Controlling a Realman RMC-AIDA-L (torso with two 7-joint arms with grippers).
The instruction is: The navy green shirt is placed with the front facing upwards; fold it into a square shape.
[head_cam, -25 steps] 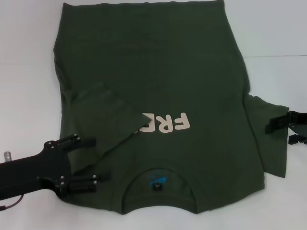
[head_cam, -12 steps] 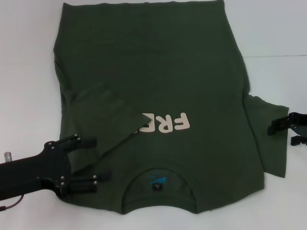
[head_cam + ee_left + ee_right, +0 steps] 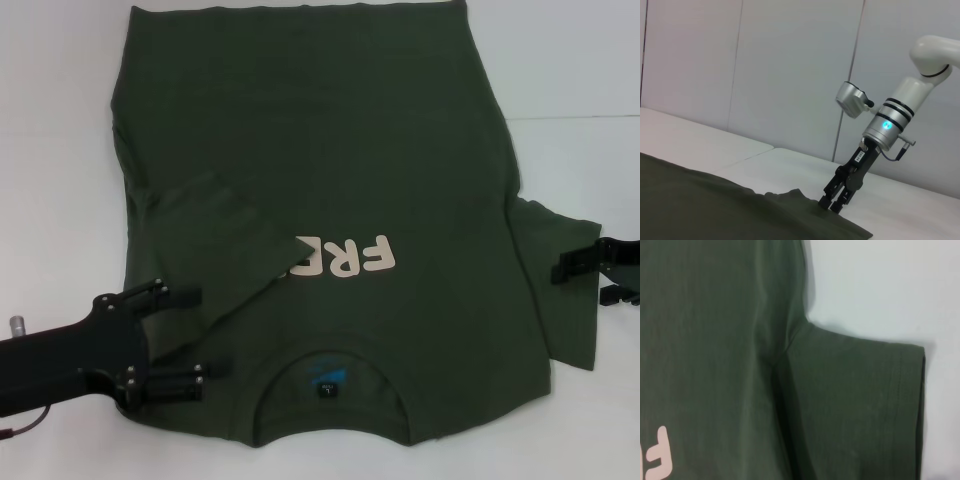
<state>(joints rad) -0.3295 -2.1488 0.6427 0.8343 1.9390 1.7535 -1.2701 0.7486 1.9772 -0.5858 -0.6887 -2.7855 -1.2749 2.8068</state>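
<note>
Meanwhile the right hand, fingers spread, was shifted slightly at the frame's right edge over the unfolded sleeve; the shirt lay centred on the bench. The left hand, spread, was unmoved at lower left.

- Illumination: bright, even, diffuse overhead light.
- Shadows: faint, soft along the dark olive-green cotton T-shirt edges.
- White table: mildly washed out.
- Focus: slightly soft throughout.

Shirt on table, between grippers.
</note>
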